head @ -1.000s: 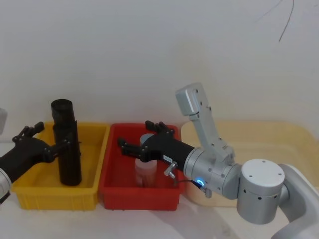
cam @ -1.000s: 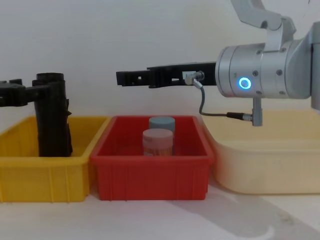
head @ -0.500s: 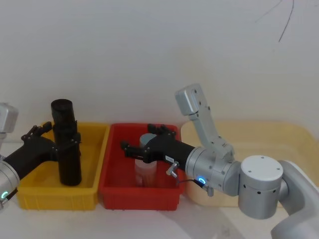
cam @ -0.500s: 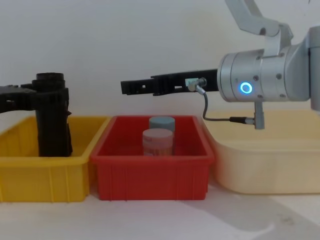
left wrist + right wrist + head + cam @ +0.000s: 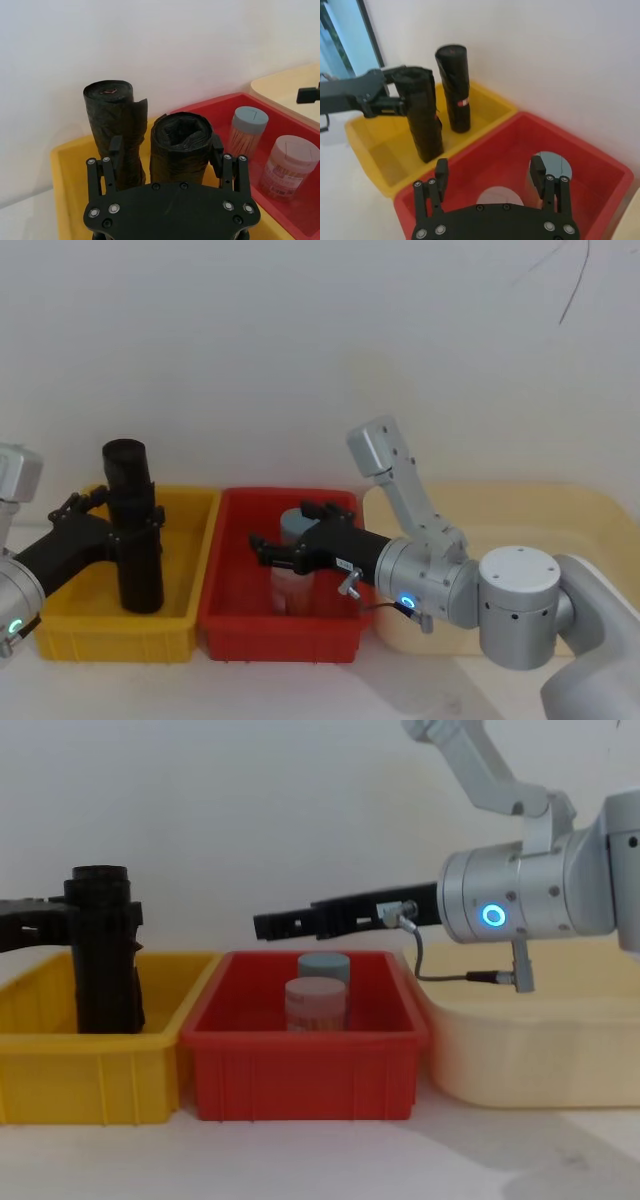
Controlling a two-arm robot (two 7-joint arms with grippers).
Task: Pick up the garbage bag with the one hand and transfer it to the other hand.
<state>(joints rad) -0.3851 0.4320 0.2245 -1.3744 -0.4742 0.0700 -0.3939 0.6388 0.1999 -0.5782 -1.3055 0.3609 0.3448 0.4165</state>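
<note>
Other hand [image 5: 265, 925] lower, farther from garbage bag [image 5: 140, 570].

Yellow bin [image 5: 120, 638], red-marked black roll [image 5: 453, 75] inside, red bin [image 5: 280, 638] holding grey-lidded jar [image 5: 323, 965] and pink-lidded jar [image 5: 316, 1007], cream tub [image 5: 530, 1060]

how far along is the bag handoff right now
Done: the approach. The left tool straddles the upper part of the garbage bag, fingers open on either side. In hand: the grasp itself, not yet closed; the roll stands upright in the yellow bin, not lifted. Left: closing, lifting, and passing it to the right tool, which hovers open above the red bin.
</note>
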